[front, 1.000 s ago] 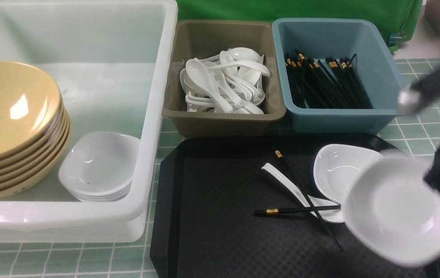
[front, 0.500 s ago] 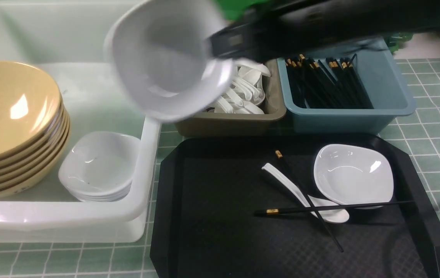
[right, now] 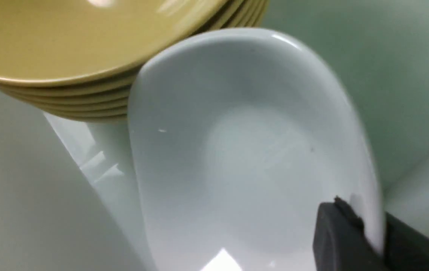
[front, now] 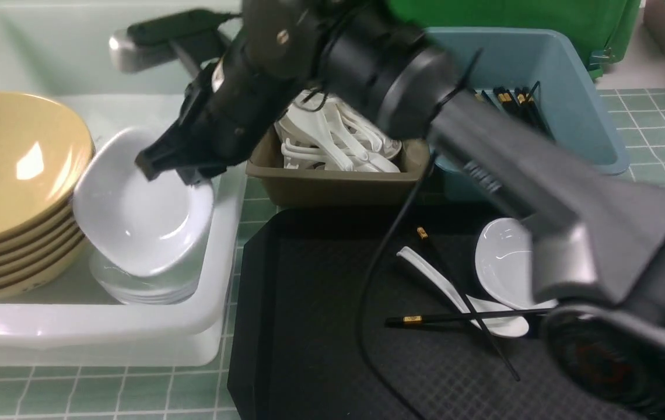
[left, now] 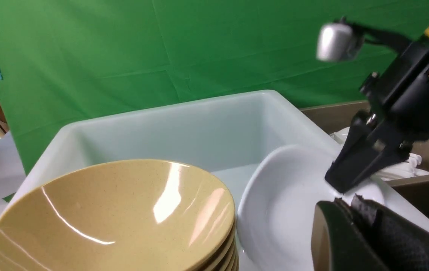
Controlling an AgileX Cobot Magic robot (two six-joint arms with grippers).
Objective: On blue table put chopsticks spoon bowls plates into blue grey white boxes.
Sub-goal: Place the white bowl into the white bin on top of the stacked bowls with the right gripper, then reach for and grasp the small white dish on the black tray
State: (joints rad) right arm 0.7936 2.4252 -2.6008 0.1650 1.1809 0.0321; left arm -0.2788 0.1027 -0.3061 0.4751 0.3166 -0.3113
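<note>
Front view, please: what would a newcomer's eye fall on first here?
The right arm stretches across the scene, its right gripper pinching a tilted white plate over the plate stack in the white tub, beside the stacked tan bowls. On the black tray lie another plate, a spoon and two chopsticks.

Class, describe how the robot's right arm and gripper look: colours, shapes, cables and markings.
The right arm has glossy black rounded joints and a matte grey link with faint, unreadable lettering. A thin black cable hangs loose beside it. The right gripper is black with wedge-shaped fingers.
</note>
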